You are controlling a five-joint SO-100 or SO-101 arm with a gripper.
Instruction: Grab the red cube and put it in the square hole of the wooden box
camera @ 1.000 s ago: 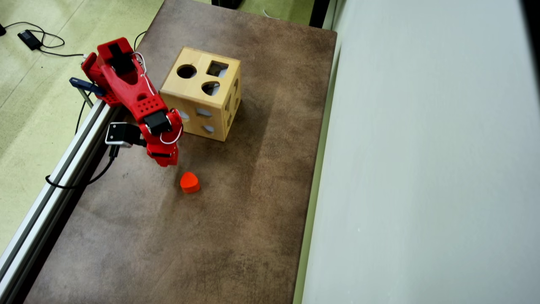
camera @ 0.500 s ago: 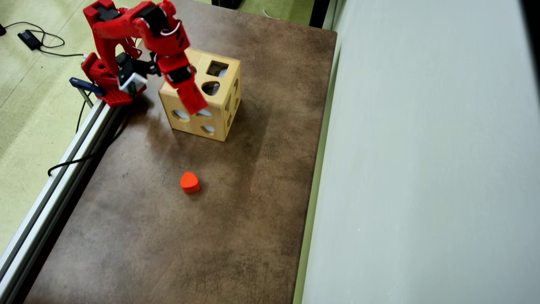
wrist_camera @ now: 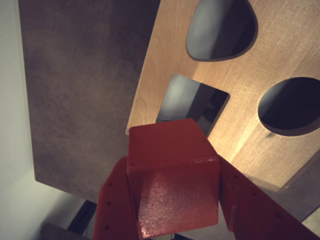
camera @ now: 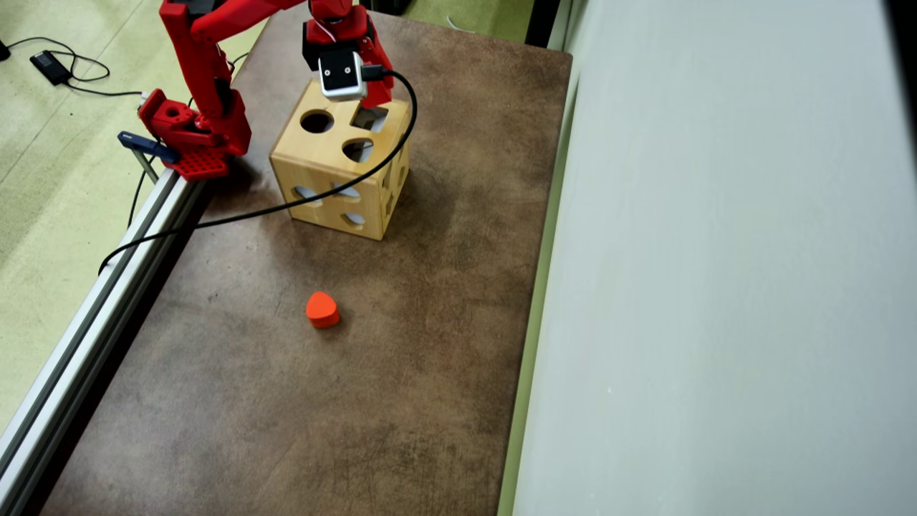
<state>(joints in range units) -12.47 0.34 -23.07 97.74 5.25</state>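
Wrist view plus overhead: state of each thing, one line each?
gripper: shut on the red cube, above the box top.
red cube: held, just short of the square hole, not in yet.
square hole: empty, partly hidden by the cube.
wooden box: upright on the table, other top holes empty.
orange rounded block: loose on the table, apart from the box.
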